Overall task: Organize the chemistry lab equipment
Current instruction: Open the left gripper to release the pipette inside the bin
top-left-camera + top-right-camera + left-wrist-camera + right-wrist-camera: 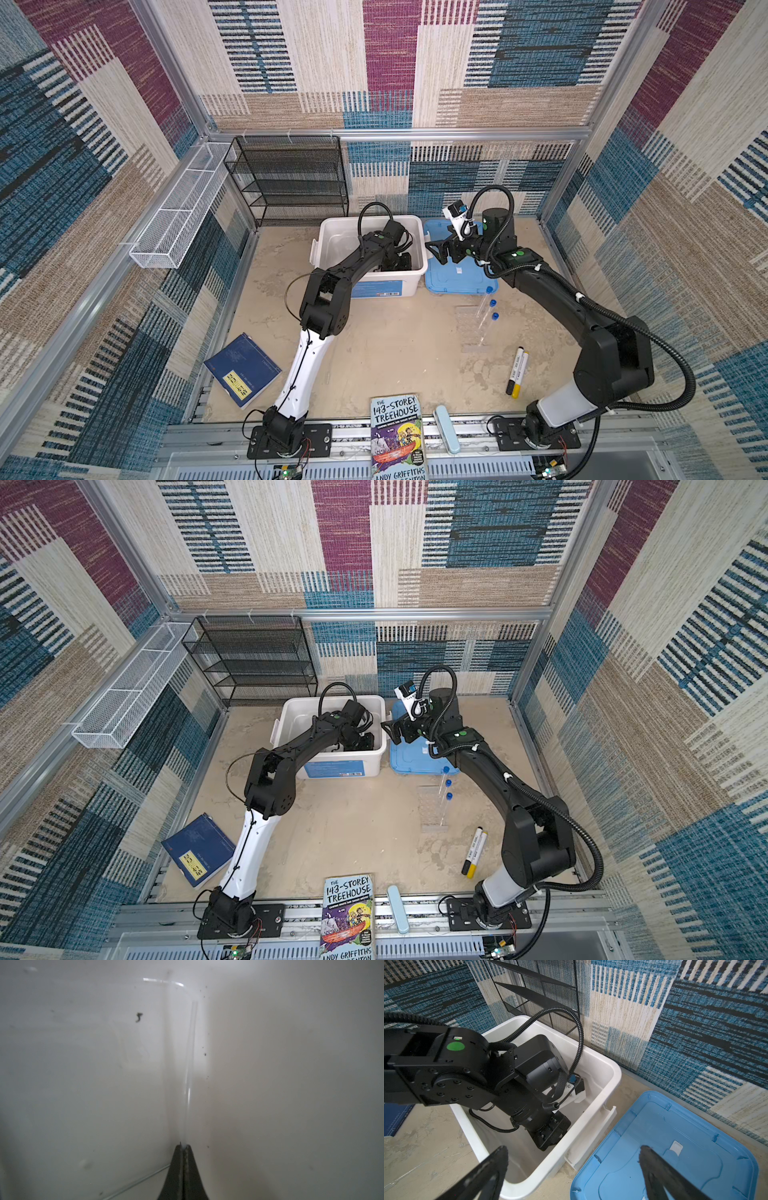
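Tan tabletop (395,353): left gripper (184,1147) inside white bin (338,239), clamped on thin clear glass stick (190,1074); right gripper (573,1147) spread wide over bin edge and blue lid (675,1167); capped tubes (493,303) beside.

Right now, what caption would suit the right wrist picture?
Left arm deep in the white bin beside the blue lid, right gripper open nearby.

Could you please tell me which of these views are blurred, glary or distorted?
Left wrist view: hazy, soft, a glint along the thin glass stick in the shut left pincer. Right wrist view: sharp on the white bin, the open right pincer blurred close up. Both top views: wide-angle bending at the edges; the clear rack barely shows.
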{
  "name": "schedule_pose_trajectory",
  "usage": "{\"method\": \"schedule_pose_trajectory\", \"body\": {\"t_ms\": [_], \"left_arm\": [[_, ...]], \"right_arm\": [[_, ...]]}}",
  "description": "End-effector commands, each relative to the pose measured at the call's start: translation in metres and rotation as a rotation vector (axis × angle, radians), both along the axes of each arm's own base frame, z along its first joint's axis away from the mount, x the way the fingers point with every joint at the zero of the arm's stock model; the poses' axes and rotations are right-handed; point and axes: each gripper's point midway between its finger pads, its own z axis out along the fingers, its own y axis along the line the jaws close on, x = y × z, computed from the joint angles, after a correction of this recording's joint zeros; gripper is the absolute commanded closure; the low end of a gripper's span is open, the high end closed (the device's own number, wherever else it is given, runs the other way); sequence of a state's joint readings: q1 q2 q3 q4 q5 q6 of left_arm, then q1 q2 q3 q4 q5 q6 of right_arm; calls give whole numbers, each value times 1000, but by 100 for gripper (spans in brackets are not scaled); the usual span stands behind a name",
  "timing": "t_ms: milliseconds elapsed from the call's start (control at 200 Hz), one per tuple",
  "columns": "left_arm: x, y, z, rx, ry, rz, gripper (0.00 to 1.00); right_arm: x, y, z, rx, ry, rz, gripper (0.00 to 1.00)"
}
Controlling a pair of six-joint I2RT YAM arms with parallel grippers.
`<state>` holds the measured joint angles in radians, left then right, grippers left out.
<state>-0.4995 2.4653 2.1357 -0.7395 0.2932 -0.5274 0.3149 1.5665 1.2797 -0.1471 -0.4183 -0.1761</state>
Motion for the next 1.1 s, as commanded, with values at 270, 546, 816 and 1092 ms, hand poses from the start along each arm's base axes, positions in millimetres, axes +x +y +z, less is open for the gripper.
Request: {"method": "schedule_pose_trajectory", "body": {"t_ms": [270, 546, 816, 1092], "left_arm": [[-6, 6, -19, 47, 45, -8, 92], [-4, 5, -16, 45, 38, -4, 89], [-1, 9, 4, 57, -5, -6, 76], [3, 9, 30, 45, -55, -8, 61]], "right_arm": [[2, 1, 2, 5, -21, -3, 1], [2, 0, -1, -1, -19, -6, 1], [2, -2, -2, -10, -23, -13, 1], [1, -2, -2, -12, -24, -13, 1]]}}
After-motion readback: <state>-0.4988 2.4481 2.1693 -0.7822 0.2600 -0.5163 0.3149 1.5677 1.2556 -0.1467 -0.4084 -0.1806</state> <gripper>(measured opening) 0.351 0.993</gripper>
